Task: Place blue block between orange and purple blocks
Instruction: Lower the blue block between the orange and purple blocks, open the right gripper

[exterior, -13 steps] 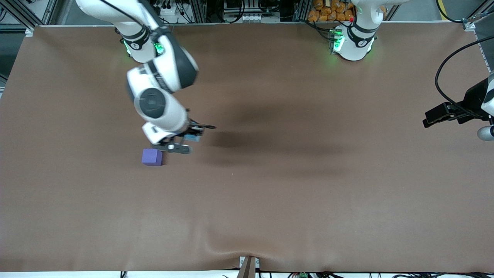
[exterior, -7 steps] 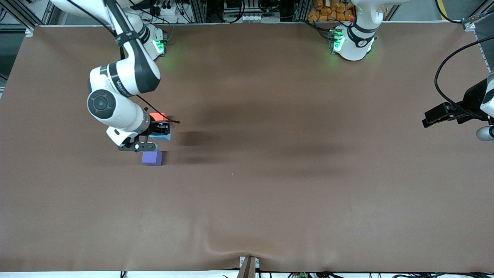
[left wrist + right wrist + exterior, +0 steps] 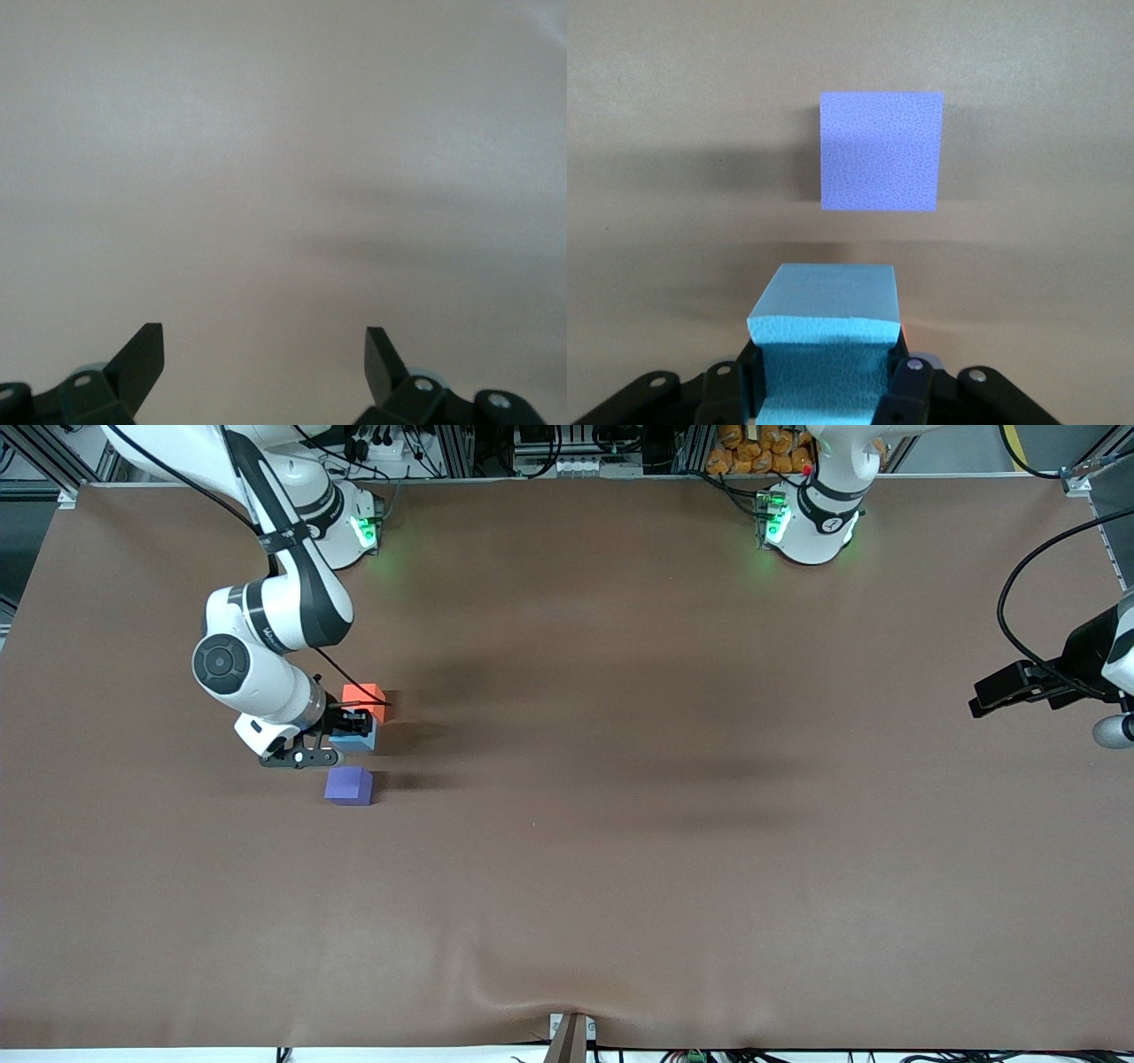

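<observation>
while the right claw (image 3: pixel 347 731) pinches the blue block (image 3: pixel 356 735), this cube sits between the orange block (image 3: pixel 365 699) and the purple block (image 3: pixel 349 786), toward the right arm's end of the brown desk (image 3: pixel 664 824). the left claw (image 3: pixel 264 359) waits with fingers spread over bare desk at the left arm's end.

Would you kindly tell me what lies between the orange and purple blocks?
The blue block, shut in the right gripper, sits between orange and purple, seen in the front view.
</observation>
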Controlling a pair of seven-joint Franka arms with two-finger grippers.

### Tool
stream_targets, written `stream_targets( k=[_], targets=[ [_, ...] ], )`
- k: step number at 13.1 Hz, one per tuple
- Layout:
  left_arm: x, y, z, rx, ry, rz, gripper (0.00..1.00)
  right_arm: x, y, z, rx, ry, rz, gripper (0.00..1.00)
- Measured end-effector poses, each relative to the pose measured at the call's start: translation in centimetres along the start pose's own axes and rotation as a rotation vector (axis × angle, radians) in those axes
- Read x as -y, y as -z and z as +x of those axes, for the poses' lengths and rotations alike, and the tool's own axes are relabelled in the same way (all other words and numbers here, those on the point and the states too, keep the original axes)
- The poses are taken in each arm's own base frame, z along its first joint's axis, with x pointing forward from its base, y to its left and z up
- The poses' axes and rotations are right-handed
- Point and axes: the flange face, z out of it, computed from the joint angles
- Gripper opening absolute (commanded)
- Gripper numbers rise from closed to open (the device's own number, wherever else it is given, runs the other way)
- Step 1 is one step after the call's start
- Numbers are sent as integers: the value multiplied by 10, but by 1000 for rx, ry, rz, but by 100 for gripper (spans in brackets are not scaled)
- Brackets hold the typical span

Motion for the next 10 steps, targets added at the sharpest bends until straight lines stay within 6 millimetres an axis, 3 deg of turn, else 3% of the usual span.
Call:
stream_targets(
  k=[10],
  targets=[
    [-3,2,-5,2,-6,1,100,-18,-37,-1,-43,-21,1,0]
  ],
)
